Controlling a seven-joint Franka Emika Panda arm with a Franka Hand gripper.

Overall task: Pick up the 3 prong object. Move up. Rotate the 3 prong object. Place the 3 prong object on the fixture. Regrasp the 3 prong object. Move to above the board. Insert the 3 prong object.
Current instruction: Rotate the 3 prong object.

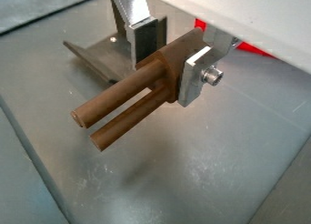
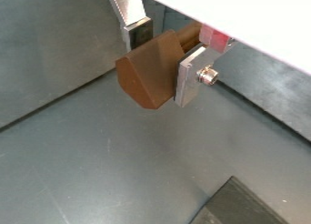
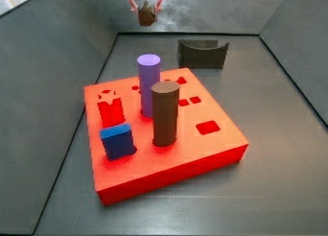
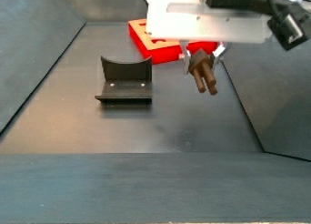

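Above the floor, near the fixture point(image 4: 123, 80) | gripper point(image 4: 202, 60) clamped on 3 prong object point(image 1: 127, 105), prongs tilted | step: likely rotating | next: place piece into fixture notch.

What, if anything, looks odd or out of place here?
Nothing stands out. The gripper holds the 3 prong object in the air beside the fixture; pegs stand upright in the board.

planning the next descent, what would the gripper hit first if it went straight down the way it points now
Likely bare grey floor: the gripper, shut on the small dark brown 3 prong object, hangs beside the dark grey notched fixture, though depth is unclear.
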